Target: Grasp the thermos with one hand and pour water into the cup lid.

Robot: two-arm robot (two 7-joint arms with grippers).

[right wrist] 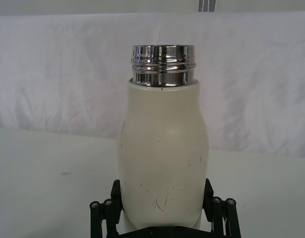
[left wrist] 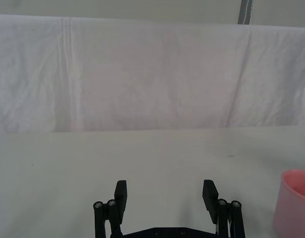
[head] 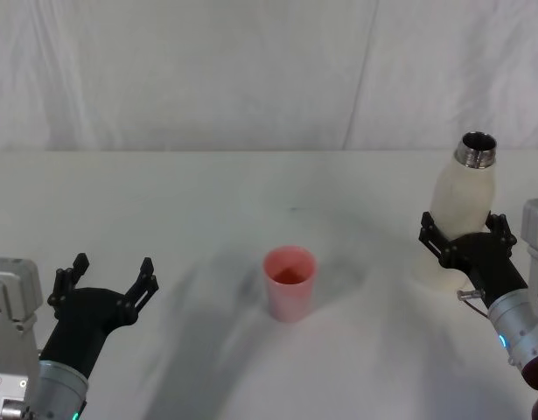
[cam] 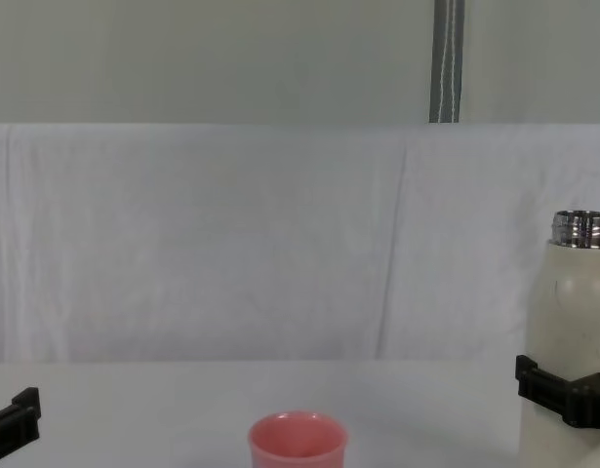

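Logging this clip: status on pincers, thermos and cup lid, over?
Right pincer shut on thermos, upright, uncapped. Left pincer open, idle at near left. Cup lid upright mid-table, path to it unobstructed.

We cannot see the thermos base in the right wrist view: the picture's edge cuts it off below the right gripper, whose fingers cover the lower flanks. In the chest view the thermos runs off the edge, past the gripper's clamp. Beside the left gripper, the cup lid is cut by the edge, only part of its rim and wall showing. We cannot tell whether the cup lid holds water; its inside is too blurred. The left gripper's base is cut off too.
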